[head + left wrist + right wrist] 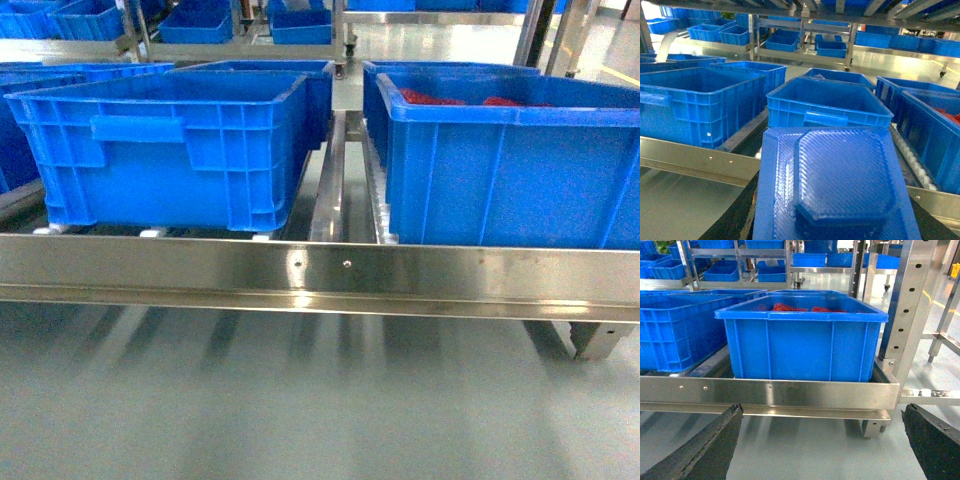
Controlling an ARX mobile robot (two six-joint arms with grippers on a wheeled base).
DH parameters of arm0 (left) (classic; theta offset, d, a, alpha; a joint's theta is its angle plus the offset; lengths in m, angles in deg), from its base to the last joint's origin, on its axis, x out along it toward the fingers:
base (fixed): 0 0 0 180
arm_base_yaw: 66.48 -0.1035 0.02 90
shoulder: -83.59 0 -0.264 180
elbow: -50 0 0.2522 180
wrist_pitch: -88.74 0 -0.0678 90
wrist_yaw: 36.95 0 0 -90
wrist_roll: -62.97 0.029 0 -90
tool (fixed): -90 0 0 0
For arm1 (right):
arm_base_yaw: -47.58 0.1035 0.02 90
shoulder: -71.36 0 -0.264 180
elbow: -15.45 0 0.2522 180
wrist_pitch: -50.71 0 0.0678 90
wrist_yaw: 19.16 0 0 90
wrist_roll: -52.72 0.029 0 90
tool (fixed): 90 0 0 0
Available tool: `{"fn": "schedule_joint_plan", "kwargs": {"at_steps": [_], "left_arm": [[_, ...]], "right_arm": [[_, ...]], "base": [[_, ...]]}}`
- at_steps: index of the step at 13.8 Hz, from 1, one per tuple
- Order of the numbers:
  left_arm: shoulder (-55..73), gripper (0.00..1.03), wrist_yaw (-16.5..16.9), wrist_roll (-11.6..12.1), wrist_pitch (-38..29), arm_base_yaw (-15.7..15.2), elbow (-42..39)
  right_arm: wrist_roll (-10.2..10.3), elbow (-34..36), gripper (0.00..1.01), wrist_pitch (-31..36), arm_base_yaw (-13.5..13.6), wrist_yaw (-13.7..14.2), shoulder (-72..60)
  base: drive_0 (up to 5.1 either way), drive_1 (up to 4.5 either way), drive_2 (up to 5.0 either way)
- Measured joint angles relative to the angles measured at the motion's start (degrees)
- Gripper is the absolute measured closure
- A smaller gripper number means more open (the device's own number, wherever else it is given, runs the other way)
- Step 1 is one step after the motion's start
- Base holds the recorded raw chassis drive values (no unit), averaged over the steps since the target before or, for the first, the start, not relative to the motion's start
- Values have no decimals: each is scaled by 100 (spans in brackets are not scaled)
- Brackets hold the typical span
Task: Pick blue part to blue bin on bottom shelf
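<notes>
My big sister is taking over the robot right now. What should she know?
Left gripper: holds the blue part; its jaws are hidden beneath it.
Right gripper: open and empty, facing the bin with red parts.
The bottom shelf carries several blue bins; an empty blue bin sits right ahead of the part.
Done: part picked up.
Left: lower it into a blue bin and let go.

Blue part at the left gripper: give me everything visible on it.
The blue part fills the lower middle of the left wrist view: a flat, plastic-looking blue panel with rounded corners and a raised octagonal centre, smooth all over. It lies roughly level, sticking forward between the left gripper's dark fingers, so it appears held. It hangs in front of the bottom shelf's steel front bar, facing an empty blue bin. The head view does not show it.
</notes>
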Motion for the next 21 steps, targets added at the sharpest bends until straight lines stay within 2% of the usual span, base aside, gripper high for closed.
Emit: {"fn": "schedule_joint_plan", "kwargs": {"at_steps": [6, 21], "left_arm": [[-24, 60, 0, 0, -4, 0, 0], [-2, 60, 7, 0, 0, 0, 0]], "right_arm": [[0, 0, 3, 13, 0, -2, 0], [0, 0, 3, 0, 0, 0, 0]], "base": [[0, 0, 0], [255, 240, -503]]}}
